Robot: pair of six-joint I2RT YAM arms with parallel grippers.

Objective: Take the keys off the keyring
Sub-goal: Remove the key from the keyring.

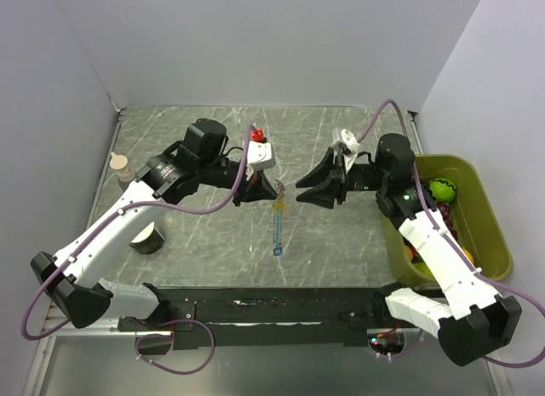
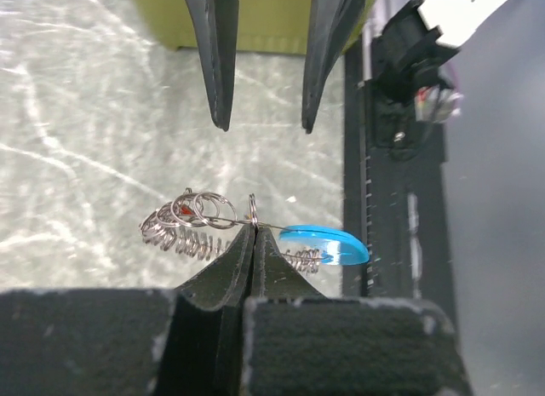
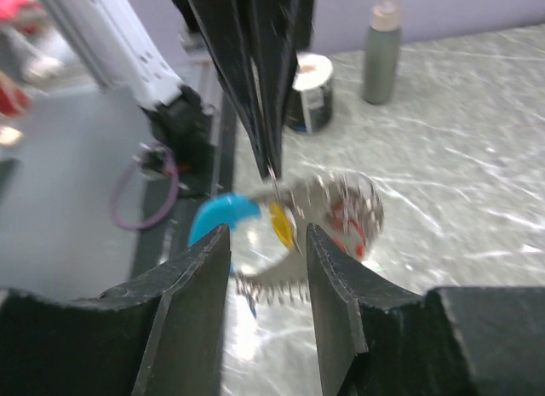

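My left gripper (image 1: 271, 192) is shut on a thin ring of the keyring (image 2: 192, 221), a bunch of silvery coils and loops held above the table. A blue key (image 2: 328, 243) hangs on it just right of my left fingertips. In the right wrist view the blue key (image 3: 223, 219), an orange key (image 3: 281, 223) and a red key (image 3: 349, 226) hang blurred on the keyring (image 3: 341, 196). My right gripper (image 3: 266, 234) is open and empty, jaws short of the orange key. In the top view a light-blue strip (image 1: 278, 232) trails below the keyring (image 1: 279, 210).
A green bin (image 1: 481, 243) with toys stands at the right. A small bottle (image 1: 122, 166) and a tape roll (image 1: 149, 239) stand at the left. A black rail (image 1: 281, 307) runs along the near edge.
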